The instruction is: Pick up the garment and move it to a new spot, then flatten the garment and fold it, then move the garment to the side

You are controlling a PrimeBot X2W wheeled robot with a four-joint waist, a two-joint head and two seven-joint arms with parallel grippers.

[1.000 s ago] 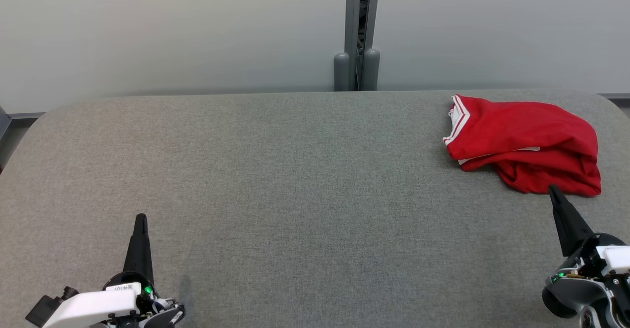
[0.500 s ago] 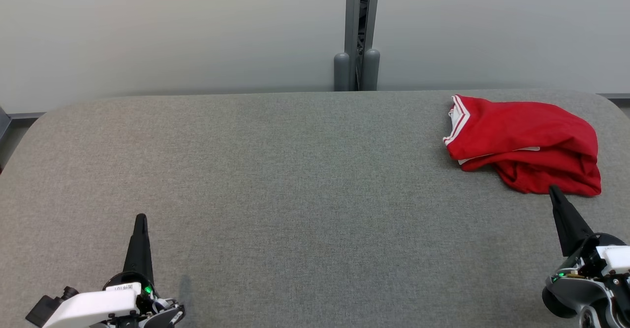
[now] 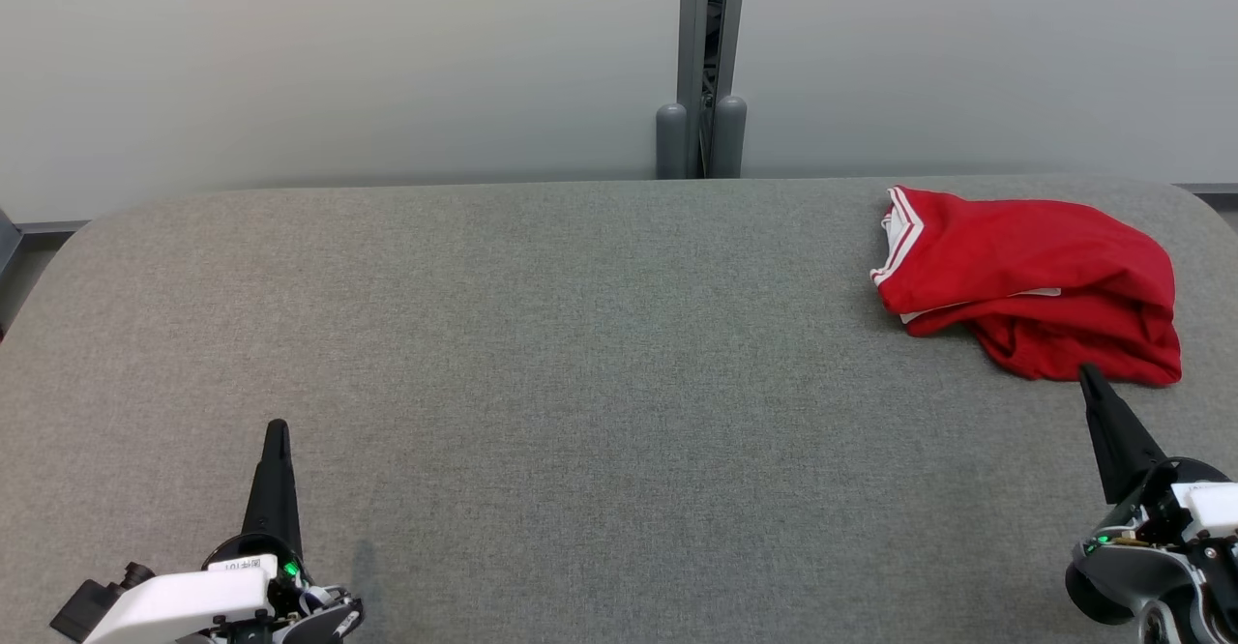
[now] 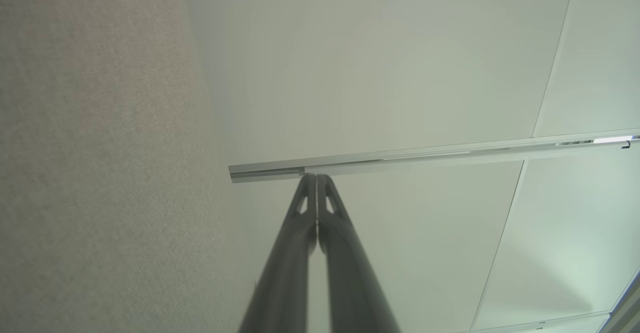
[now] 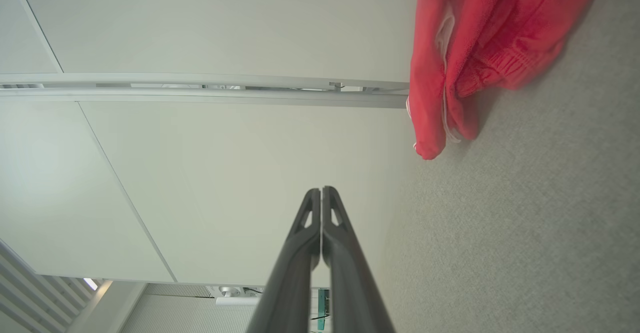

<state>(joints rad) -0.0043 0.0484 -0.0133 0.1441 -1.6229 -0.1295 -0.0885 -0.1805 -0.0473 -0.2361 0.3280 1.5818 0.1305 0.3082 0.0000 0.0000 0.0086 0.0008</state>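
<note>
left tool (image 3: pixel 277 426), lower left of frame: long dark tapered fingers (image 4: pixel 297 253) w/ triangular cut-outs nr tips, black round base, green led, white housing w/ printed label. right tool (image 3: pixel 1086 371), lower right: same fingers, grey wrist, white block.

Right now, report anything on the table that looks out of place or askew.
The red garment lies bunched in a rumpled heap at the far right of the table, not flat, with white trim poking out. Nothing looks spilled or damaged.

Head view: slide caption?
Crumpled red garment far right on grey table; shut right pincer by its near edge, shut left pincer far off.
</note>
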